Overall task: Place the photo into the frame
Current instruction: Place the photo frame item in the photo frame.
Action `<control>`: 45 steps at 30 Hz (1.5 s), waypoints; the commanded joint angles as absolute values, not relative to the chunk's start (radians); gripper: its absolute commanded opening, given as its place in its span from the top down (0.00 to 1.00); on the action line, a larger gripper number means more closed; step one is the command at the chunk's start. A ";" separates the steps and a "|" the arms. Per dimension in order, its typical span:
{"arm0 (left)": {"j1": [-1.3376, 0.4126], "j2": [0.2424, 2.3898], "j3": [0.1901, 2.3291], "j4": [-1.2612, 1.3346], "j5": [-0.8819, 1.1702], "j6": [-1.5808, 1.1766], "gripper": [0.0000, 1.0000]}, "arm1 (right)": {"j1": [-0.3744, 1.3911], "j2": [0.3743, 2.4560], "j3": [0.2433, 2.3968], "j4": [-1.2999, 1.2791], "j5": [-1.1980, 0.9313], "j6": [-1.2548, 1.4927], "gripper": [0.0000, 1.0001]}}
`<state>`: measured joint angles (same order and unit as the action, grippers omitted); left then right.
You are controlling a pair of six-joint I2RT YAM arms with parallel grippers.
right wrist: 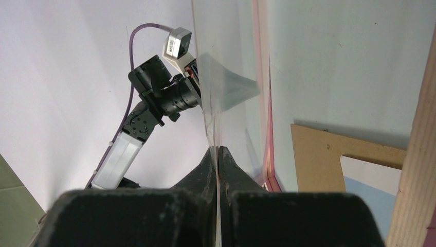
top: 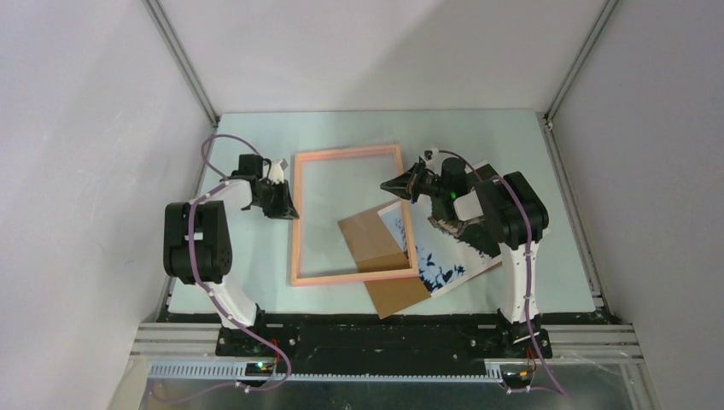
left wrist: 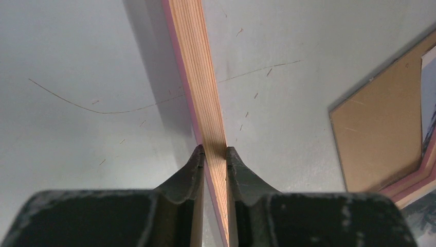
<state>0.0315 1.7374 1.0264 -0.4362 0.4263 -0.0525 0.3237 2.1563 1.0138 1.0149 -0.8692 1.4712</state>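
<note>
A robotics lab cell: plain white walls (top: 376, 51), aluminium struts (top: 182, 60), pale tabletop (top: 563, 256).

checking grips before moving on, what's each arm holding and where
Left gripper clamps the frame by its left rail; right gripper pinches the clear pane by its edge.

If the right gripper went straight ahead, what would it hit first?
The right gripper pinches the clear pane, so it would push that first. Past it, across the frame, the left gripper on the far rail looks next; depth is unclear.
</note>
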 commanded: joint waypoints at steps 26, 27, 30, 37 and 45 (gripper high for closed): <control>0.024 1.749 1.025 -0.433 0.463 -0.051 0.92 | 0.319 2.139 1.018 1.100 -0.905 1.469 1.00; 0.025 1.750 1.025 -0.433 0.463 -0.051 0.92 | 0.320 2.140 1.018 1.103 -0.903 1.475 1.00; 0.024 1.748 1.026 -0.432 0.462 -0.051 0.92 | 0.324 2.149 1.020 1.134 -0.901 1.500 1.00; 0.025 1.748 1.025 -0.432 0.464 -0.051 0.92 | 0.330 2.159 1.019 1.137 -0.897 1.481 1.00; 0.025 1.746 1.025 -0.431 0.469 -0.051 0.92 | 0.317 2.190 1.019 1.117 -0.904 1.420 1.00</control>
<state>0.0315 1.7374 1.0264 -0.4358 0.4263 -0.0532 0.3222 2.1685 1.0138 1.0744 -0.8951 1.4609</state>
